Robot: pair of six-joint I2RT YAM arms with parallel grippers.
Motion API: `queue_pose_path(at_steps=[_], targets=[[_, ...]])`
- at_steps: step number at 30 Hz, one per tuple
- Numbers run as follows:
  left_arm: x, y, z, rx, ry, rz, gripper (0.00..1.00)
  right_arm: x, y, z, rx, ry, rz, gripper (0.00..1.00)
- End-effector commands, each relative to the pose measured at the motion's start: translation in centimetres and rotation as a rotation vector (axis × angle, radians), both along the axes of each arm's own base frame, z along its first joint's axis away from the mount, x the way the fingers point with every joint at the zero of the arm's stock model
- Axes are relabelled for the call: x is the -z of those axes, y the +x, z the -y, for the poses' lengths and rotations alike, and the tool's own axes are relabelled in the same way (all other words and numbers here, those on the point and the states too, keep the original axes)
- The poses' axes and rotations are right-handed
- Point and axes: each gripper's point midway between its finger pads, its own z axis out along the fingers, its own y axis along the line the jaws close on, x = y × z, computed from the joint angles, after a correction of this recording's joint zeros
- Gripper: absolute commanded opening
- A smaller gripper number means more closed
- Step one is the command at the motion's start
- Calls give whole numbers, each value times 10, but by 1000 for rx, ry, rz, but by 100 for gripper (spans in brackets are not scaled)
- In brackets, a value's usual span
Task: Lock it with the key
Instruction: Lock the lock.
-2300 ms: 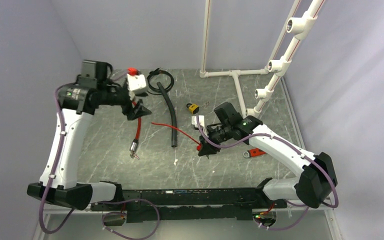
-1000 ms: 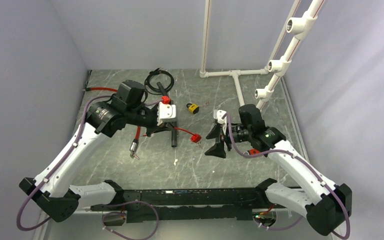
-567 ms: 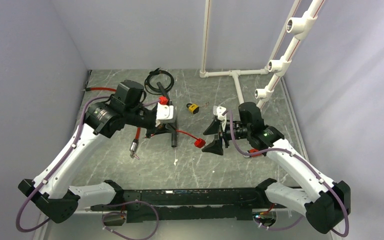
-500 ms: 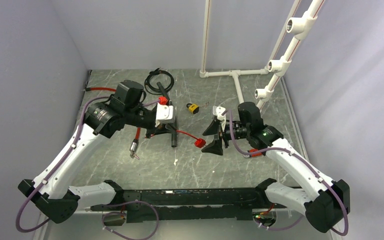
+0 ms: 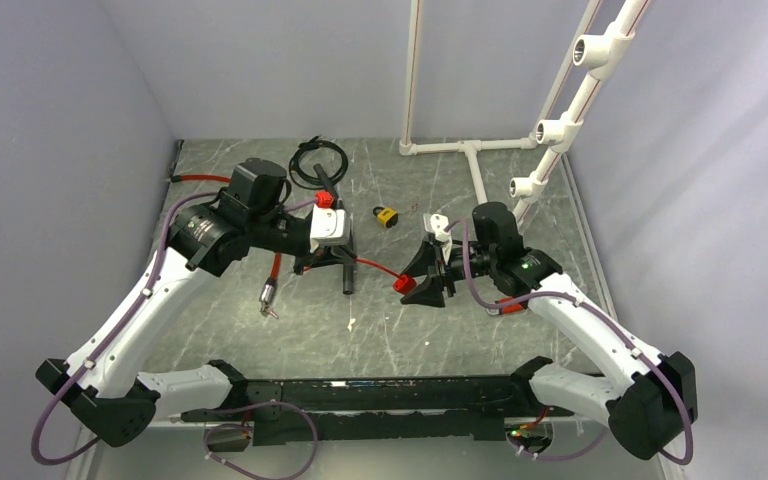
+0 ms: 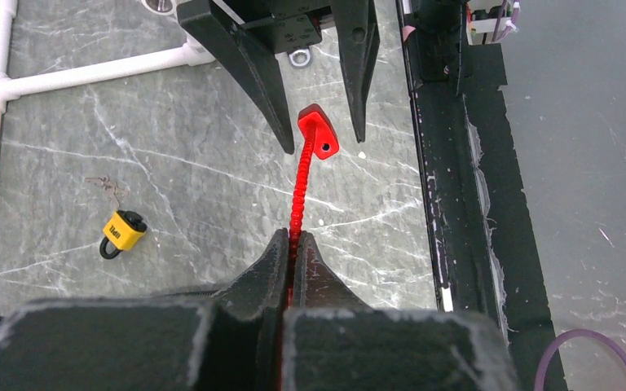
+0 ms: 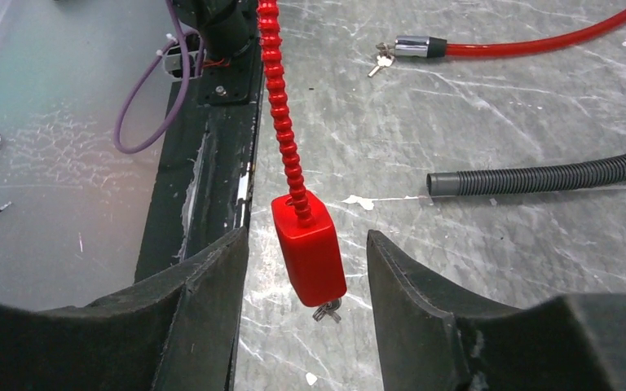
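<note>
Now my right gripper [image 7: 306, 239] stands around the lock head [image 7: 310, 254]. A second ago it was off to the right of it, with bare bench [image 7: 497, 269] between them. Its jaws have narrowed since then but are not yet clenched: one stands on each side of the head, a gap shows on both sides, and neither touches it. My left gripper [image 6: 293, 244] has hardly shifted in that second. It stays clamped on the ribbed cable [image 6: 297, 191], which runs straight out from its tips to the head and holds it up off the bench, between my two arms. A little over two seconds back my left arm was far off at the rear left and the head was down by my right gripper.

A small metal piece shows under the head in the right wrist view; I cannot tell if it is a key.

The padlock [image 6: 122, 232] lies on the bench behind the cable, well apart from both grippers, with a small bunch of keys [image 6: 106, 186] just beside it. The hose [image 7: 538, 175] lies under the cable's line near my left gripper. A smooth cable [image 7: 538, 41] ends in a metal tip with more keys [image 7: 381, 57] at it. The pipe frame [image 6: 90, 73] rests at the far side. Nothing stands between my right jaws and the head.
</note>
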Motion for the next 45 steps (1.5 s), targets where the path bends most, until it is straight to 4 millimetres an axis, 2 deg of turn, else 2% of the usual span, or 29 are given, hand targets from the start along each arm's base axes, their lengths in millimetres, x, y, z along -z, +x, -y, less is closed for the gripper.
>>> queue_pose_path(at_steps=[1,8,15,20,25,26,28,29,30,33,35,38,45], targets=[[-22,-4,4,29,-77,47,0,-17,-2,-6,-59,51,68,56],[-20,-5,4,29,-79,43,0,-19,-2,-8,-61,61,57,52],[-21,-6,5,32,-85,38,0,-18,-4,-11,-79,64,54,52],[-22,-7,4,34,-89,40,0,-18,-6,-11,-92,65,50,43],[-18,-5,3,21,-83,49,0,-20,-8,-12,-99,72,44,26],[-17,-3,3,12,-79,49,0,-20,-8,-12,-101,70,43,20],[-13,3,1,-35,-70,39,0,-21,-8,-12,-100,67,43,0],[-12,11,0,-91,-63,22,0,-22,-6,-12,-88,61,41,0],[-8,18,-3,-144,-49,-5,4,-22,-3,-12,-69,56,28,0],[-3,36,-22,-266,-27,-100,42,-22,9,-7,3,35,10,0],[-8,46,-39,-323,-32,-150,55,-19,15,-5,42,14,-1,0],[-5,57,-62,-381,19,-153,60,-12,17,-2,74,-32,-44,0],[21,71,-95,-370,228,26,50,0,19,2,88,-106,-109,0]])
